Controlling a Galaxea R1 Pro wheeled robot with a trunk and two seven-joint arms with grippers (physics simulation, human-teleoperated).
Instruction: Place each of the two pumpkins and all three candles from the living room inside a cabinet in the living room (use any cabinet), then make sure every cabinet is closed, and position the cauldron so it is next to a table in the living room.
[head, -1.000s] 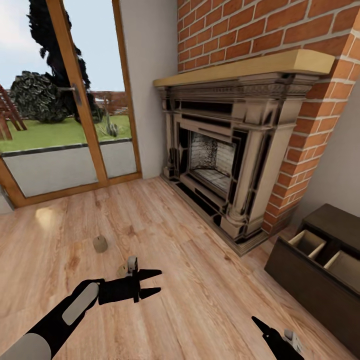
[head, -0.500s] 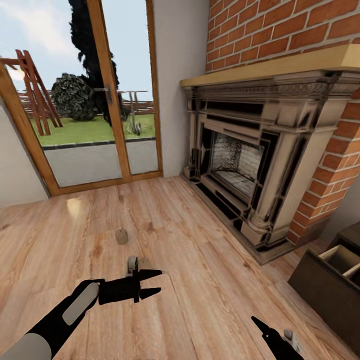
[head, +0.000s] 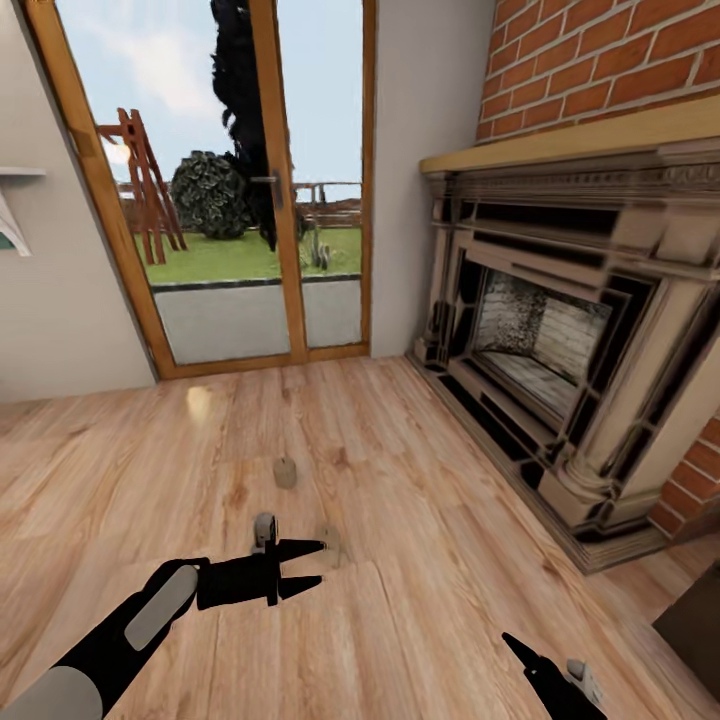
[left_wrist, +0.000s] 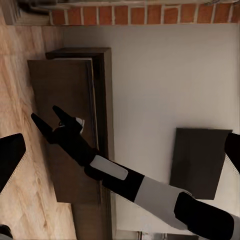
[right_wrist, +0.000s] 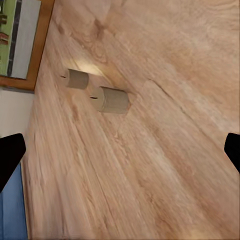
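Head view: left gripper (head: 318, 566) held out low over the wood floor (head: 420, 600), fingers apart, nothing between them. Right gripper (head: 528, 655) at the lower edge of this view, one dark finger showing. In the right wrist view its fingertips sit at the two frame edges, well apart, empty.

Two candles stand on the floor ahead. Nearer candle (head: 330, 542) just beyond the left fingertips, partly hidden by them. Farther candle (head: 286, 473) out toward the glass door (head: 270, 200). Right wrist view shows the nearer candle (right_wrist: 113, 99) and the farther one (right_wrist: 77, 79) close together. Left wrist view looks across at the right arm and the dark cabinet (left_wrist: 70, 130) against the wall.

Step, as I judge it: approach to collect a candle; none held yet. Next move calls for closing the last gap, then lowering a spread gripper around the nearer candle.

Against the earlier pictures: the whole view has swung left. Fireplace (head: 560, 330) slid right, the open cabinet has almost left the frame, and more door shows. Arms sit at the same spots in frame.
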